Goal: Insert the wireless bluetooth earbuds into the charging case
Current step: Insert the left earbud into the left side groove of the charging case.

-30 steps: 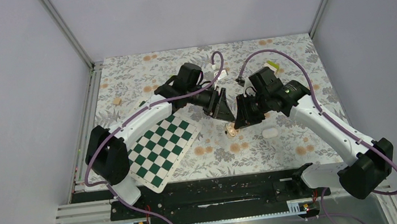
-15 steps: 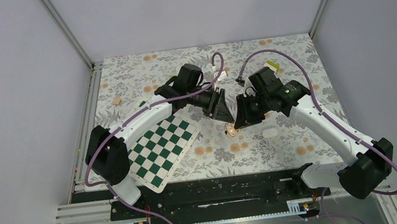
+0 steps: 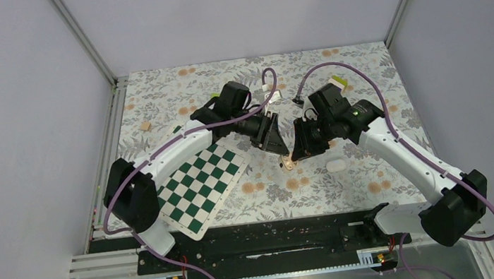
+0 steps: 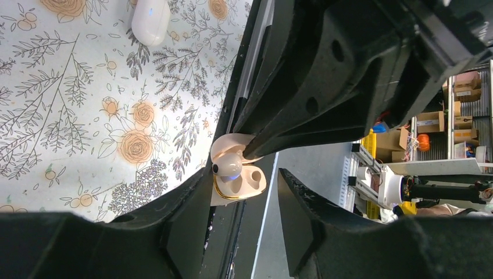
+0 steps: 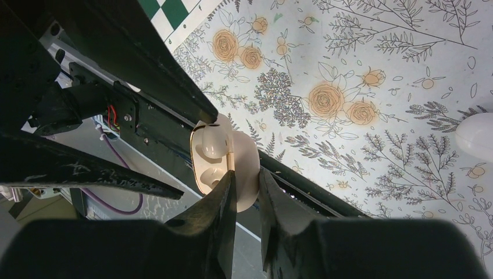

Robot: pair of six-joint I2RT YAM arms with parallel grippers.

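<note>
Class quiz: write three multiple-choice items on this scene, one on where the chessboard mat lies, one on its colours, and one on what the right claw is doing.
1. Where does the chessboard mat lie?
A) beneath the left arm
B) at the far right corner
C) hanging on the back wall

2. The mat's squares are:
A) black and red
B) green and white
C) blue and yellow

3. The right claw is:
A) wide open
B) shut on nothing
C) shut on the charging case

Answers:
1 A: the top view shows the left arm reaching over the mat.
2 B: the top view shows green and white squares.
3 C: the right wrist view shows both fingers pinching the case's edge.
</note>
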